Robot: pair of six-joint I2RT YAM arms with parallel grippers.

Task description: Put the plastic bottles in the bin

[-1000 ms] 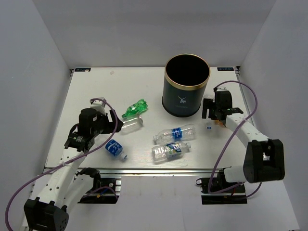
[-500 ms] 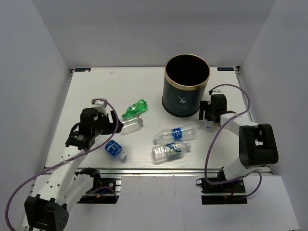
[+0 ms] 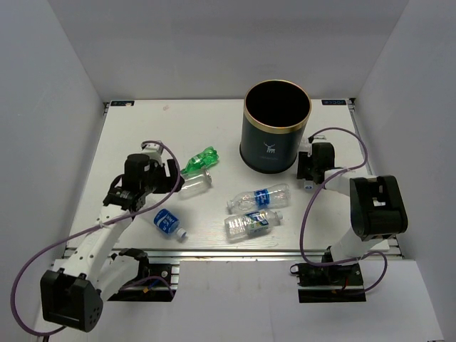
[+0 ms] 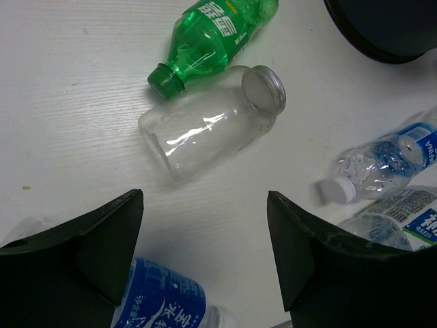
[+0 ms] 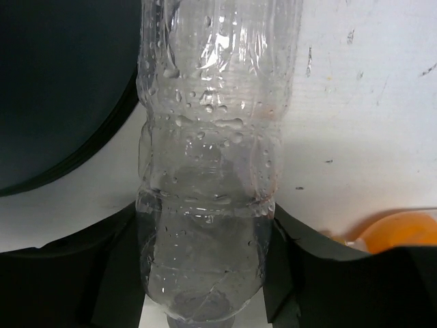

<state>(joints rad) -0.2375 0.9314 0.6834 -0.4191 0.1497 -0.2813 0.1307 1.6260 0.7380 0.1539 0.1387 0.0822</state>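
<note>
**A:** Where is the right gripper [image 5: 205,273]?

**B:** It is low on the white table [image 3: 142,135], just beside the tall dark cylindrical bin with the gold rim [image 3: 285,146]. A clear, crinkled plastic bottle with no label [image 5: 212,137] lies between its jaws. They sit close against both of its sides, and they are clamping it.

**A:** How will it handle?

**B:** Light and soft, I'd judge. The walls are thin, and I see only droplets inside. It would buckle under a hard squeeze and could slip. The ribbed waist, where the jaws stand, looks like the firmest hold.

**A:** And the left gripper [image 4: 205,253]?

**B:** Its jaws are wide apart and hold nothing. It hangs over a squat clear bottle with a silver cap [image 4: 205,123], which lies just beside a green plastic bottle [image 4: 212,27]. The squat one looks stiffer, so I'd take it across the body, not the cap.

**A:** And the rest?

**B:** Clear blue-labelled bottles [image 3: 258,197] lie mid-table. The bin's inside is too dark to read.
</note>
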